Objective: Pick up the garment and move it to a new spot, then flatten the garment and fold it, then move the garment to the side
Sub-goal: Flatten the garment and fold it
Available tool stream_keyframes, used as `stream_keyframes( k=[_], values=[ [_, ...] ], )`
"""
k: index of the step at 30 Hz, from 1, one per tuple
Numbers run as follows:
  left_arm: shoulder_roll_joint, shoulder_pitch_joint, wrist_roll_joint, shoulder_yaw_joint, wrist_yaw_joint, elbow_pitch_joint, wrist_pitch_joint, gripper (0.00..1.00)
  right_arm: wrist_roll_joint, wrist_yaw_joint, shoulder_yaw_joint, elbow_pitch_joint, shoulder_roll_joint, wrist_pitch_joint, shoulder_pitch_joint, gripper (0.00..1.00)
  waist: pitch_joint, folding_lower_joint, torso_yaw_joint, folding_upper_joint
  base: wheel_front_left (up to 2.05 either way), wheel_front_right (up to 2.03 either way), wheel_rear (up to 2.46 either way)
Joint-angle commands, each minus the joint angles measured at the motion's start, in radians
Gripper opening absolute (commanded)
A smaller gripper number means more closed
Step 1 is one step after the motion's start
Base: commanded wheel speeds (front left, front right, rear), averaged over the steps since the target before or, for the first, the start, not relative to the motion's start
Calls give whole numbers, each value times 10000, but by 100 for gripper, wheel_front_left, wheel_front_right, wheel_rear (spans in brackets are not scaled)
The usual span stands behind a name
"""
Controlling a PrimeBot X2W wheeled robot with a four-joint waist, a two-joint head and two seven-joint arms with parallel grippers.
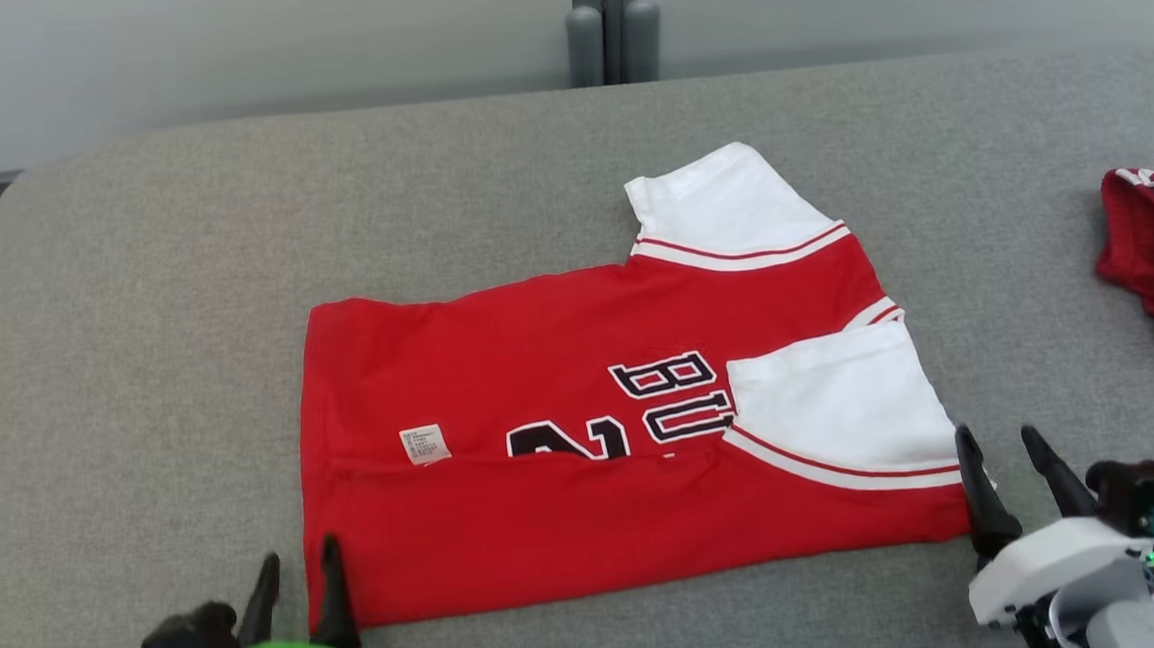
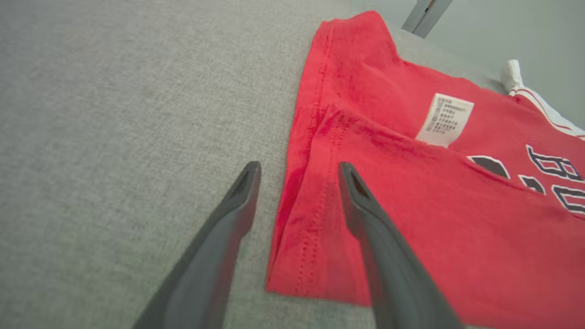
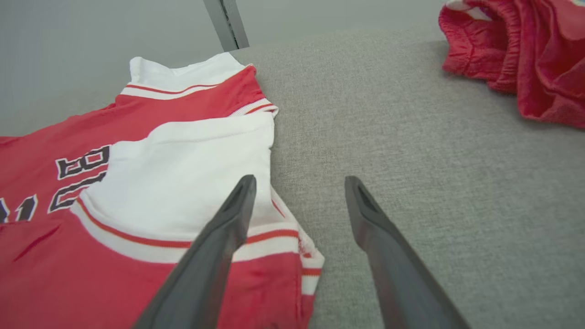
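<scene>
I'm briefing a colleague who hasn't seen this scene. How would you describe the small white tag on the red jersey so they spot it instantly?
On the grey table lies a partly folded red jersey with white sleeves. Toward its left end, just above the folded-up flap, sits the care label: a small white rectangle of tiny print, unlike the large sleeves and black lettering.

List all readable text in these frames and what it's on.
"BU": black-outlined letters on the red jersey, turned sideways; the rest is hidden under the folded red flap.
"2", probably: number beside the letters, partly hidden by a fold.
Care label on the jersey: print too small to read.
</scene>
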Motion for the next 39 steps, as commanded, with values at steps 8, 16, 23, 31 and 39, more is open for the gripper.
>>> stream_keyframes(
  k=[8,16,23,31,39],
  values=[
    [503,-2833,294,-305,16,501,1,100,-1201,-14,57,-216,-46,48,-1955,100,1715,0,109,-1,0,0,0],
    [1203,-5664,-40,-1443,16,2286,34,100,-2124,-14,539,145,-8,382,-3961,100,2810,0,20,-1,0,0,0],
    [1487,-7050,-367,-2493,16,3637,225,100,-2600,-14,936,591,12,520,-5130,100,3395,0,39,-1,0,0,0],
    [1481,-7461,-534,-3472,18,4769,359,0,-3104,-15,1004,1289,-184,1253,-6557,100,3684,0,344,-1,0,0,0],
    [1361,-8036,-732,-3756,20,4390,43,0,-3318,-15,866,2402,-392,2546,-8516,100,3952,0,1115,-1,0,0,0]
  ],
)
